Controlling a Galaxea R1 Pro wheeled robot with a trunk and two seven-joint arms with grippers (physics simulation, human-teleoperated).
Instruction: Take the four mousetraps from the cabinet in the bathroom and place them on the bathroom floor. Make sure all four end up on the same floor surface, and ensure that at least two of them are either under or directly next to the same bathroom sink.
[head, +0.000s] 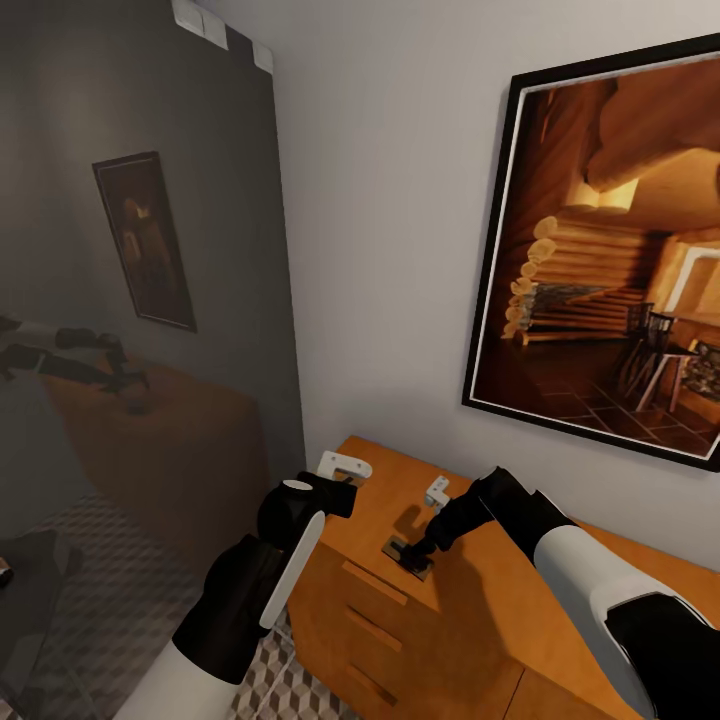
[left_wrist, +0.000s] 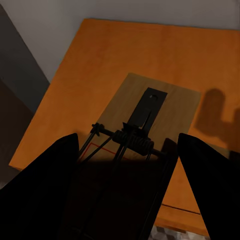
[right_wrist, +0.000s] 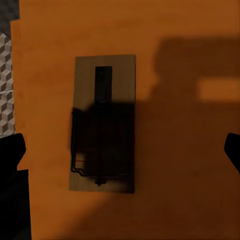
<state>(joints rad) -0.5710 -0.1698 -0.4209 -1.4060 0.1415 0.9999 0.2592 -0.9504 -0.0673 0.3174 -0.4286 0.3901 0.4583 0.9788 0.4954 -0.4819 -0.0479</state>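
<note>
One mousetrap (right_wrist: 102, 122) lies flat on cabinet (head: 480, 590) top near front edge; R gripper (right_wrist: 122, 150) fingers spread wide above it, L gripper (left_wrist: 127, 175) fingers closed about a second mousetrap.

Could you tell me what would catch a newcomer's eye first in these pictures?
Probably the large framed painting of a log-cabin interior on the white wall above the orange-brown cabinet. Next, the mousetrap lying flat on the cabinet top, with the right gripper poised open above it.
</note>
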